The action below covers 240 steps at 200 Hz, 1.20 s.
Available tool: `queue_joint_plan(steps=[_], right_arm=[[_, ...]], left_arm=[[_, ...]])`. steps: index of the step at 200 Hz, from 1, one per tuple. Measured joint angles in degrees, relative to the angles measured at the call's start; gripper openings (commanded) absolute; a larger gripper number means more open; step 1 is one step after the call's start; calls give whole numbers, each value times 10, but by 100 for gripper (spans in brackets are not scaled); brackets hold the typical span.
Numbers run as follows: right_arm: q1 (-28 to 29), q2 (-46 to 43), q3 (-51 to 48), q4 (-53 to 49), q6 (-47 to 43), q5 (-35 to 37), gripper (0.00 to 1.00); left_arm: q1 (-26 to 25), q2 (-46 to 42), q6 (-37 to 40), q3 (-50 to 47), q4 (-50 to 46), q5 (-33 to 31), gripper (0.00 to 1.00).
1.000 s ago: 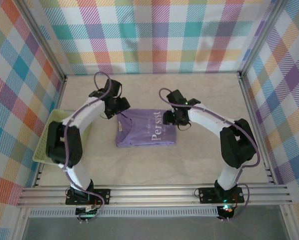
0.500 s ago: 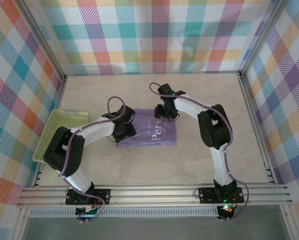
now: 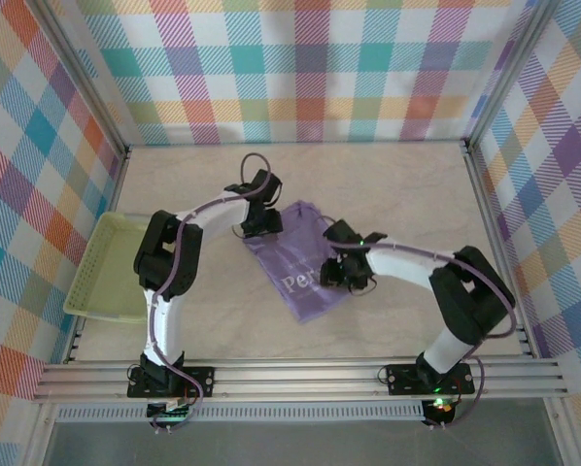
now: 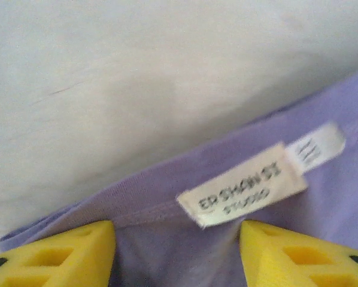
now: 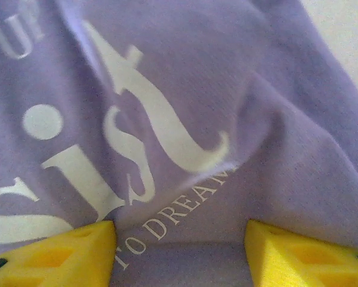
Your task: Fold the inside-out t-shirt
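The t-shirt [image 3: 305,262] lies folded and askew on the bench [image 3: 388,184], well apart from the basket [image 3: 106,267]. At its basket-side end the left pincer [image 4: 176,233] straddles the collar label [image 4: 242,191], fingers apart. The right pincer [image 5: 180,230], on the far side, straddles the print [image 5: 42,121], also apart. Both are still moving, probably to grip each end for straightening.

Neck label [image 4: 242,192] blurred, perhaps "Studio", size tab [image 4: 315,148] unreadable, t-shirt [image 5: 287,131] print [image 5: 167,136] cropped by frame edges.

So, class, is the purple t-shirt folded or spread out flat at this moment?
Folded: the t-shirt lies as a compact, skewed bundle with no sleeves sticking out, white lettering facing up.
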Motion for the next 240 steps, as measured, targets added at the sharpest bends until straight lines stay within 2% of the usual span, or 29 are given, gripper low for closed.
queue_joint_plan(steps=[17, 38, 58, 80, 103, 123, 142, 169, 201, 240], right_arm=[[39, -40, -23, -14, 23, -6, 61], [41, -96, -20, -39, 29, 7, 65], [12, -126, 23, -60, 8, 24, 65], [-45, -106, 93, -56, -33, 28, 66], [-94, -27, 171, -43, -78, 23, 67], [-117, 56, 220, -34, -111, 13, 67], [-126, 126, 256, -35, -137, 6, 67], [-130, 193, 294, -37, -158, -1, 67], [-131, 227, 310, -38, -167, -13, 67], [-131, 249, 311, -37, -167, -24, 67]], left_arm=[[-24, 1, 22, 38, -24, 10, 70], [-46, -8, 45, 66, -42, 16, 82], [-54, -49, 45, 60, -74, -6, 93], [-40, -147, 14, 5, -78, -34, 93], [-8, -262, -33, -100, -53, -34, 87], [27, -288, -65, -179, -14, -9, 84], [50, -256, -82, -234, 21, 24, 79], [57, -202, -92, -256, 61, 68, 75], [54, -174, -101, -256, 113, 102, 69], [47, -138, -103, -253, 134, 106, 60]])
